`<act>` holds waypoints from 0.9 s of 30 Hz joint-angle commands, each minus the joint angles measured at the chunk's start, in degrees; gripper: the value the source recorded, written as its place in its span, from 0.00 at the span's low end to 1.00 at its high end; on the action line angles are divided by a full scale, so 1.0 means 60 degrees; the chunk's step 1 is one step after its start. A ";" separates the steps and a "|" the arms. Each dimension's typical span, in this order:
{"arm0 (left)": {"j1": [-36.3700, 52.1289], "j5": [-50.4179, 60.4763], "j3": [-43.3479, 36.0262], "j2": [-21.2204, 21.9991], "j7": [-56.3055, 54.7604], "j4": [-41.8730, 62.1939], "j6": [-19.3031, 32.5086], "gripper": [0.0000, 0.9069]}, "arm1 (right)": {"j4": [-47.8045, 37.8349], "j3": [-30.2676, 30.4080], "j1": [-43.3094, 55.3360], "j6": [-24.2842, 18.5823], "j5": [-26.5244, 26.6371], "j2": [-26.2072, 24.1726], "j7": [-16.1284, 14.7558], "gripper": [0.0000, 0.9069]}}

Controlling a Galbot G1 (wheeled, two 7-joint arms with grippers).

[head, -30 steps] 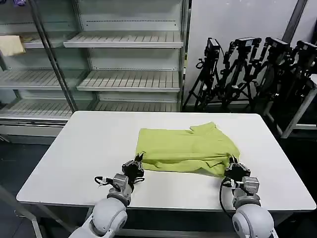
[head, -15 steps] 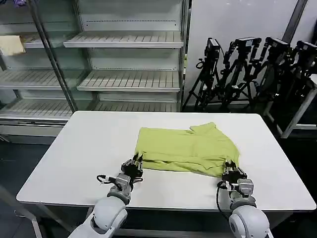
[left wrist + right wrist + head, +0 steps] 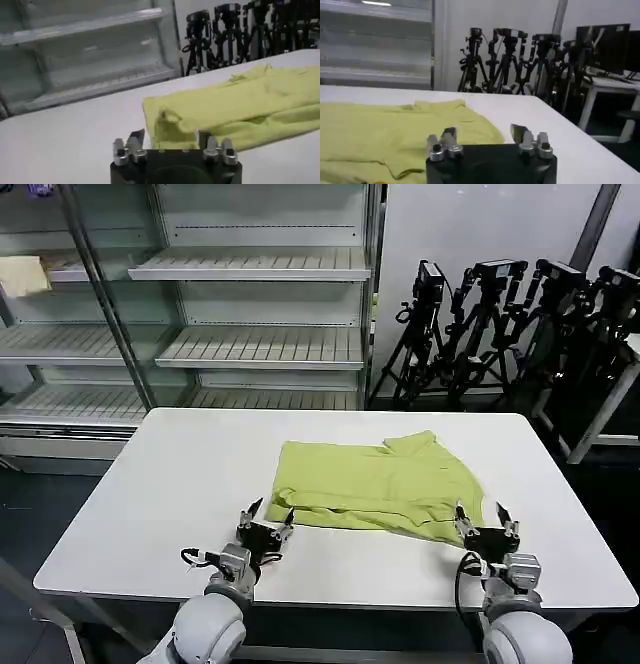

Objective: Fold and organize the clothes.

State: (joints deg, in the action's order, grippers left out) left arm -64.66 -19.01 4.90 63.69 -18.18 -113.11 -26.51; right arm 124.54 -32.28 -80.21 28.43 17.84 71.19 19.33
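I have drawn both pincers back and spread them, left pincer [image 3: 265, 515] and right pincer [image 3: 486, 519] empty at the near hem; the T-shirt [image 3: 380, 483] lies part-folded mid-worktop [image 3: 180, 474]; released, the loose fold may slump.

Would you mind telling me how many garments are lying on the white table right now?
1: a lime T-shirt, folded, lies toward the table's right half, just beyond the open left claw and open right claw.

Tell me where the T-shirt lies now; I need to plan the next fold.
The T-shirt lies folded on the white table, right of centre, just beyond the left gripper and right gripper.
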 commanded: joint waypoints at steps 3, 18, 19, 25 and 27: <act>-0.0006 -0.1037 0.0086 0.0009 -0.0213 -0.0013 -0.0302 1.00 | 0.0223 -0.0761 -0.0502 0.0774 0.1482 -0.0086 0.0451 1.00; 0.0740 -0.1968 -0.0148 0.0247 -0.0378 0.0812 -0.0581 0.09 | -0.0668 -0.0060 -0.0080 0.0787 0.2687 -0.0242 0.0680 0.00; 0.0747 -0.1987 -0.0149 0.0251 -0.0375 0.0835 -0.0584 0.09 | -0.0698 -0.0045 -0.0063 0.0786 0.2720 -0.0246 0.0684 0.00; 0.0726 -0.2111 -0.0137 0.0323 -0.0367 0.0991 -0.0604 0.09 | -0.0792 0.0097 -0.0017 0.0777 0.2696 -0.0269 0.0587 0.00; 0.0727 -0.2154 -0.0143 0.0333 -0.0373 0.0977 -0.0632 0.09 | -0.0787 0.0119 0.0004 0.0777 0.2690 -0.0254 0.0589 0.00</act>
State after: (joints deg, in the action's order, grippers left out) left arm -60.60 -30.36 4.19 65.51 -20.43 -108.38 -29.69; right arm 120.83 -32.07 -80.35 32.63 31.88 69.70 22.66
